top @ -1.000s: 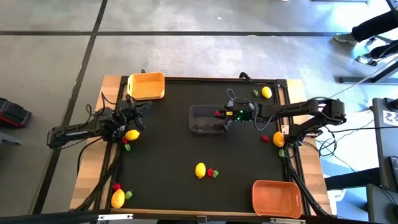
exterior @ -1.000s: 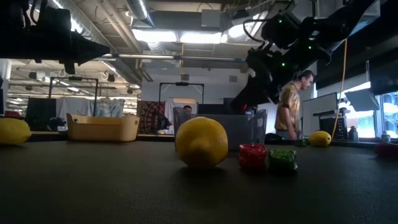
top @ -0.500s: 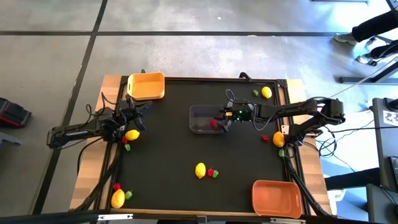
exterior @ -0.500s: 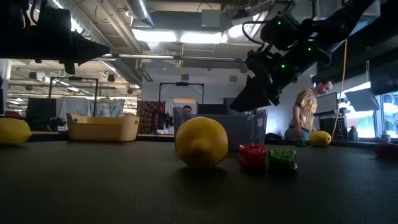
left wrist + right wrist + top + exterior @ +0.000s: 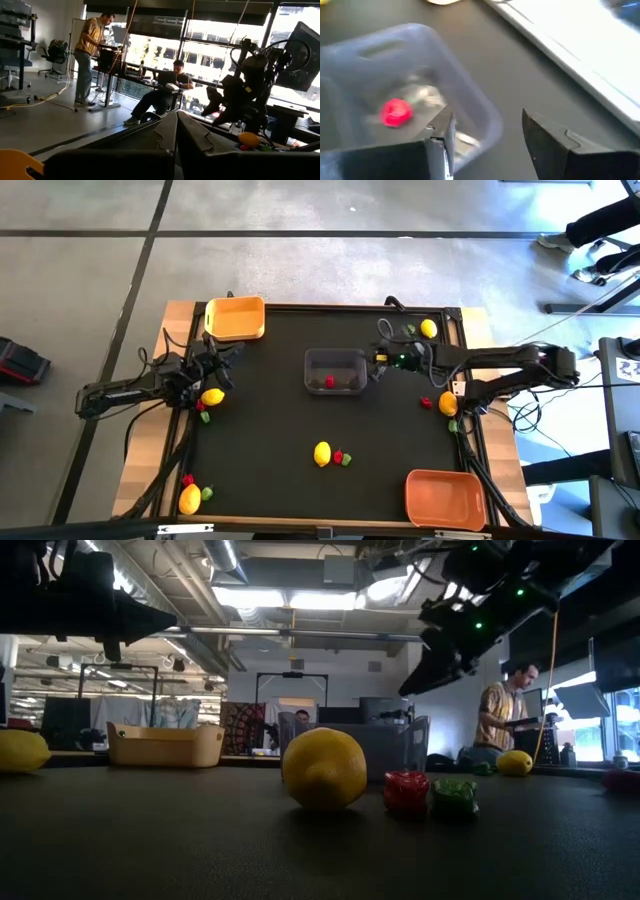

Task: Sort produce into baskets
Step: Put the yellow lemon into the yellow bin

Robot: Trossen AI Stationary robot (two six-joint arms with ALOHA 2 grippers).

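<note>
Lying in the clear basket (image 5: 335, 370), red piece (image 5: 330, 382) beside right tool (image 5: 379, 360).

Black table (image 5: 270, 430): yellow basket (image 5: 235, 318), clear basket (image 5: 335, 370), orange basket (image 5: 444, 496), scattered produce (image 5: 322, 453).

Room around my table (image 5: 280, 430): grey concrete floor (image 5: 90, 270) with dark seams on every side. Beyond its far edge, ceiling strip lights (image 5: 290, 598), bright windows (image 5: 210, 47), desks, an office chair (image 5: 56, 52), two people.
</note>
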